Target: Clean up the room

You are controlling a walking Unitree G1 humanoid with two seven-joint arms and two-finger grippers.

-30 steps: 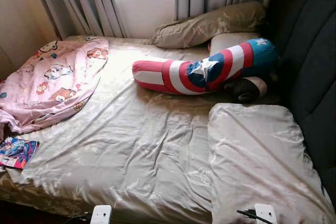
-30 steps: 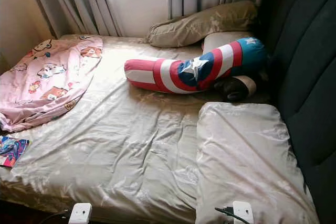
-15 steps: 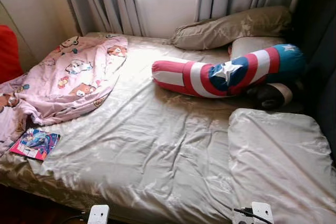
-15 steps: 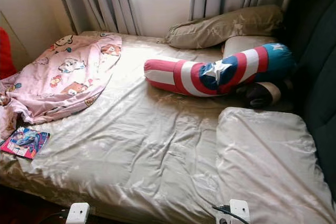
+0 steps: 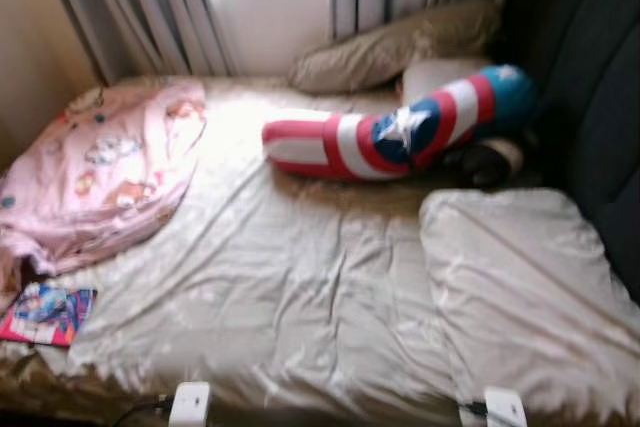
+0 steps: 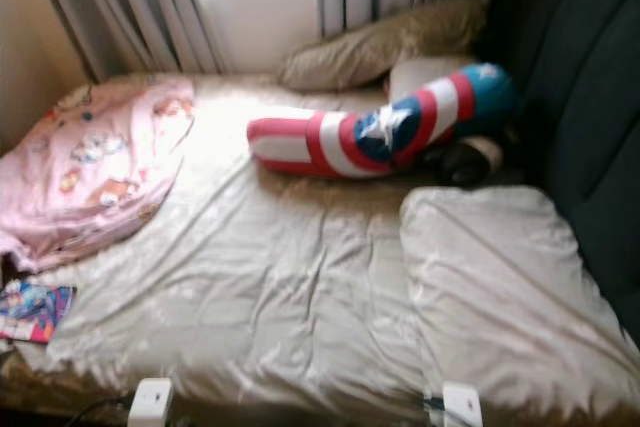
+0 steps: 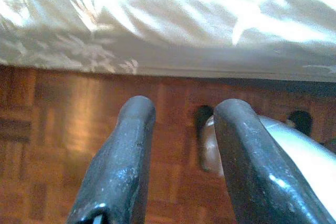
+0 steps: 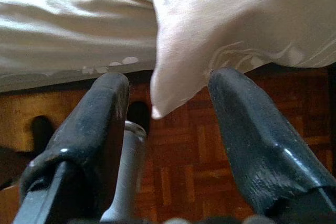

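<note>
The robot is facing a bed [image 5: 300,287] covered in a rumpled beige sheet, and both grippers are hanging low at its near edge, above the parquet floor [image 7: 63,124]. The left gripper [image 7: 181,129] is showing its two black fingers [image 7: 123,156] spread apart with nothing between them. The right gripper [image 8: 168,108] is likewise standing with its fingers [image 8: 92,129] wide and gripping nothing, though the overhanging corner of the big pale pillow [image 5: 520,287] is dipping into the gap between them.

Several things are lying loose on the bed. A small colourful book [image 5: 45,312] is sitting at the near left corner, just beside the crumpled pink blanket [image 5: 95,177] that is heaped along the left side. A red, white and blue bolster [image 5: 400,137] is stretching across the far half, its long axis running left to right and curving up toward the dark headboard [image 5: 590,97] on the right. A beige pillow [image 5: 390,47] is resting against the curtains [image 5: 130,7] beyond it.

Judging by the layout, the book and blanket are lying on the left arm's side and nearest the robot, so that arm is better placed for them; both are up on the mattress, below and ahead of the lowered fingers. The bolster is lying well back, beyond easy reach of either arm.
</note>
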